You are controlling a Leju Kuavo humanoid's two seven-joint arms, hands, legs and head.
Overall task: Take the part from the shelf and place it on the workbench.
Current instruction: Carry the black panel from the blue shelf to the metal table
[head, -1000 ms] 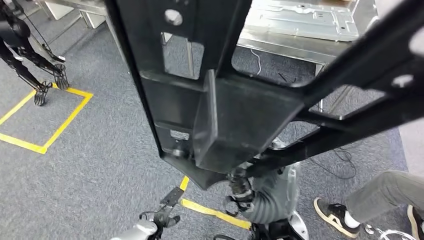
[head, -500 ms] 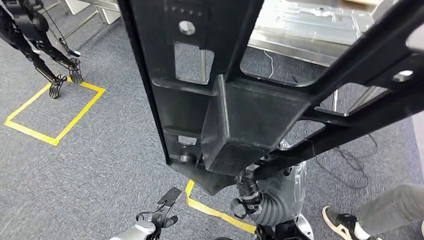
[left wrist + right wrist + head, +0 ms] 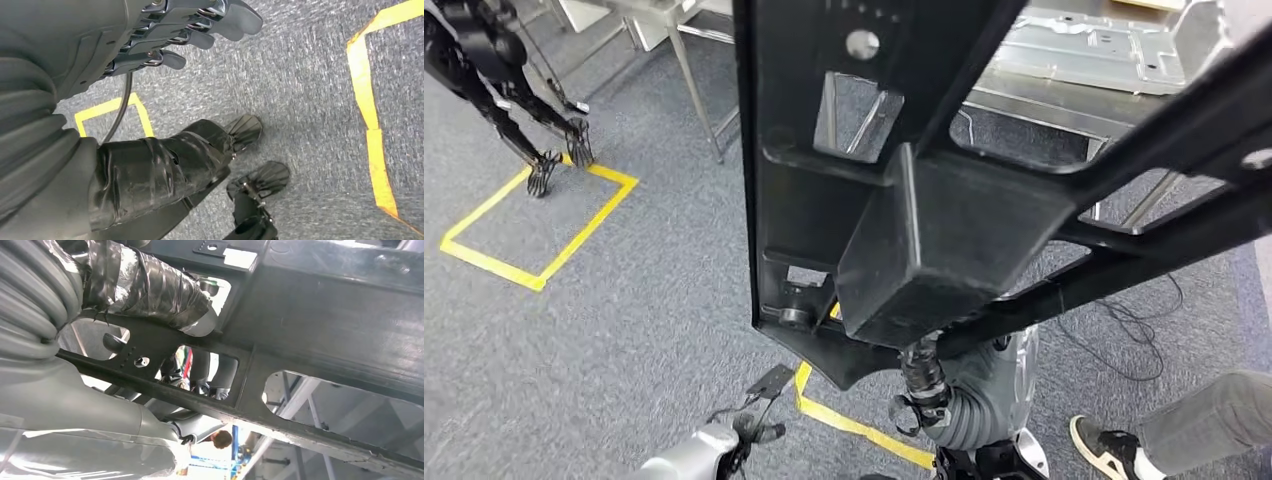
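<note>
Industrial robotics test workshop. Indicated by: grey carpet floor (image 3: pixel 604 330) marked with yellow tape lines (image 3: pixel 534 230); metal-framed worktop (image 3: pixel 1024 100) carrying stamped sheet-metal panels (image 3: pixel 1094 45); loose cables (image 3: pixel 1124 330) on floor; second black legged robot (image 3: pixel 494 70) standing nearby.

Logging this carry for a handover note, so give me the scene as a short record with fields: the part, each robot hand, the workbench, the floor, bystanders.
part: large black frame, raised close to the head camera
right robot hand: grips the frame
left robot hand: hangs low over the carpet, holds nothing
workbench: ahead, silver sheet-metal panel on it
floor: grey carpet, yellow tape
bystander: a person's leg and shoe at right
</note>
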